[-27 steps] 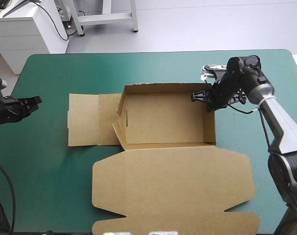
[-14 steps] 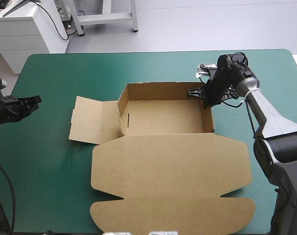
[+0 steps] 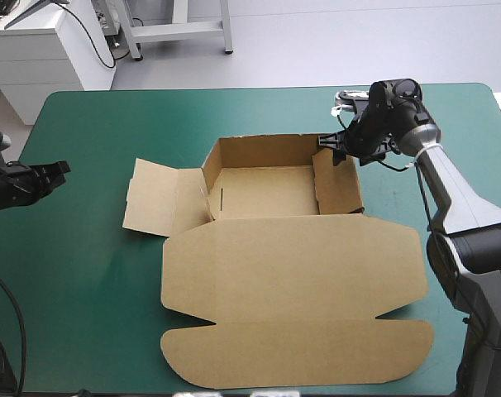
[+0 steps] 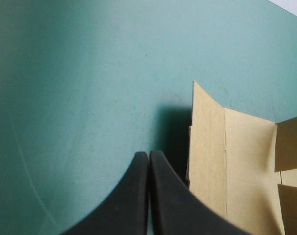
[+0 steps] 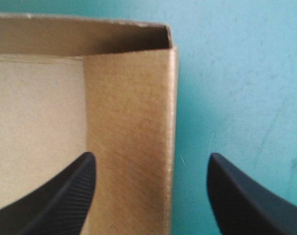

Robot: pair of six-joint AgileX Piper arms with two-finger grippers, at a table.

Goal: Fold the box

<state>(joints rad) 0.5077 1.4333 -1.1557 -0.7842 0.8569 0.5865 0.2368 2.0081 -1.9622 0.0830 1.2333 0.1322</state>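
The brown box [image 3: 271,192] stands mid-table as an open tray, its far wall and left wall raised. Its right wall [image 3: 335,182] leans inward over the floor. The lid [image 3: 292,306] lies flat toward the table's front edge, and a side flap [image 3: 151,198] spreads out to the left. My right gripper [image 3: 337,147] is at the box's far right corner. It stands open astride the right wall [image 5: 134,137], one finger [image 5: 65,191] over the box's inside, the other over the cover. My left gripper [image 3: 50,176] is shut and empty, left of the side flap [image 4: 222,166].
The teal-green cover [image 3: 93,273] shows bare to the left of the box and along the far edge. The left gripper [image 4: 149,155] hovers above bare cover, a short way from the flap's corner.
The right gripper's fingers have parted and let go of the right wall, which now leans inward. The box has shifted a little to the right. The left arm has not moved.
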